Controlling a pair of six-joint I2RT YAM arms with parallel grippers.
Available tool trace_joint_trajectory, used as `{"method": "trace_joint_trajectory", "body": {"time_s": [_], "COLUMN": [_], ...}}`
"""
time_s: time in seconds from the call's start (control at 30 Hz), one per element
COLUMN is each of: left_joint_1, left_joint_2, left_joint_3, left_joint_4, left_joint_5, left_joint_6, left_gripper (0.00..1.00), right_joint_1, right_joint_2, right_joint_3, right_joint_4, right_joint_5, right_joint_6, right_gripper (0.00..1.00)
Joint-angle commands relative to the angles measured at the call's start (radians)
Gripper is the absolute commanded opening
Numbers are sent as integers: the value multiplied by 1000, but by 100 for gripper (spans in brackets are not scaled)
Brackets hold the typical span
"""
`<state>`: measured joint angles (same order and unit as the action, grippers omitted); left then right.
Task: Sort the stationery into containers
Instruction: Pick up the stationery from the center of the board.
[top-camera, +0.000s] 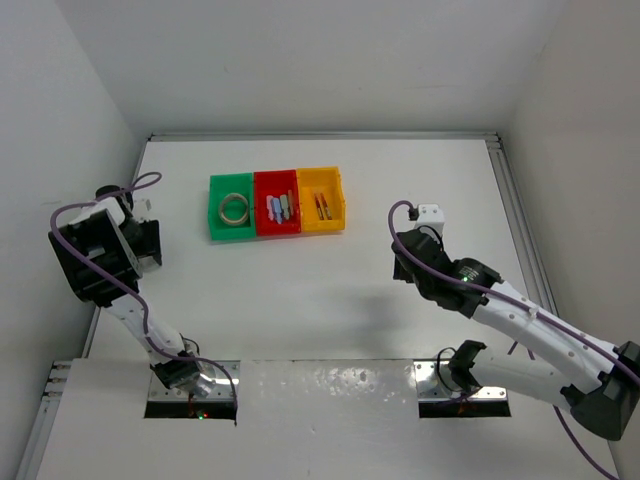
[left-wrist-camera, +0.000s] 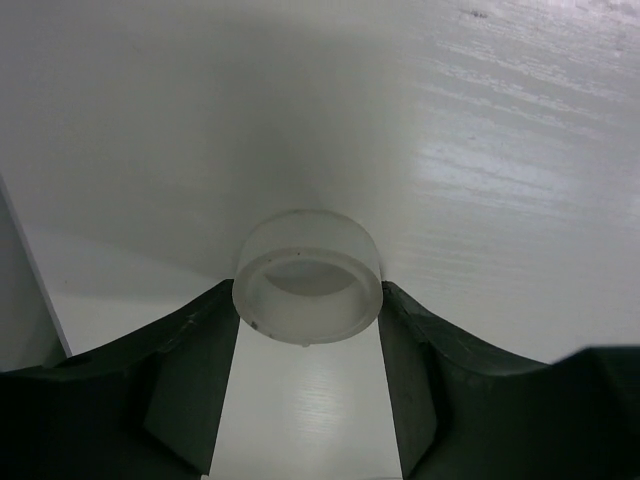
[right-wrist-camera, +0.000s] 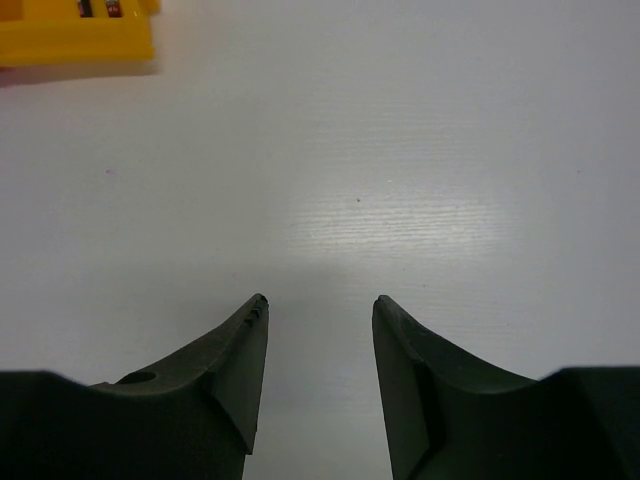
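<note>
White tabletop, boxed by pale walls on three sides.

Wedged between the fingers of the left claw: a tape roll, pressed on both flanks by the dark pads, so clenched on that ring. Sits right at the fingertips, hollow turned toward the lens, table surface behind. Impossible to tell whether resting on the table or lifted clear.

Looks milky and translucent: a short, thick-walled ring with a smooth rim and a tiny dark speck low on its left edge.

Held roll wholly visible only from the left wrist; overhead, partly hidden behind the black wrist housing out by the left edge of the table, well apart from the bins.

Seen whole from overhead alone: three joined bins in a row toward the back.
- Green bin at left, with a second ring lying flat inside.
- Red bin in the middle, holding stubby sticks in bluish and orange tones.
- Yellow bin at right, holding thin pens.

Right claw: released, fingers spread apart over bare table, grasping nothing. From the right wrist, just one corner of the yellow bin at upper left, with pen ends peeking over the rim.
</note>
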<state>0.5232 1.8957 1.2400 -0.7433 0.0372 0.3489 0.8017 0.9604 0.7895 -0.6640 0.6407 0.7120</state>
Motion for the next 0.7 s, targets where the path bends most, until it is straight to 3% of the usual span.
{"method": "trace_joint_trajectory", "body": {"time_s": [0.0,0.13,0.17,0.23,0.27,0.3,0.47,0.67], "left_joint_1": [-6,-8,-8,-8,-8,-8,-86,-351], "left_joint_2": [8,-1,-9,-30,-38,-47,-185,-308], "left_joint_3": [24,22,24,30,47,59,168,230], "left_joint_4": [44,45,44,33,13,-1,-80,-71], "left_joint_5": [12,21,27,33,44,55,161,165], "left_joint_6": [-14,-18,-16,-13,-11,-7,38,36], "left_gripper": [52,34,24,14,3,0,0,0], "right_joint_1": [7,7,7,7,5,7,7,7], "right_joint_2": [-14,-12,-14,-14,-14,-14,-12,3], "right_joint_3": [14,17,17,16,16,13,7,2], "right_joint_4": [-3,-6,-6,-6,-8,-6,0,20], "right_joint_5": [20,20,22,22,24,22,20,10], "right_joint_6": [17,18,20,20,21,20,23,24], "right_gripper": [45,45,45,45,45,45,45,45]}}
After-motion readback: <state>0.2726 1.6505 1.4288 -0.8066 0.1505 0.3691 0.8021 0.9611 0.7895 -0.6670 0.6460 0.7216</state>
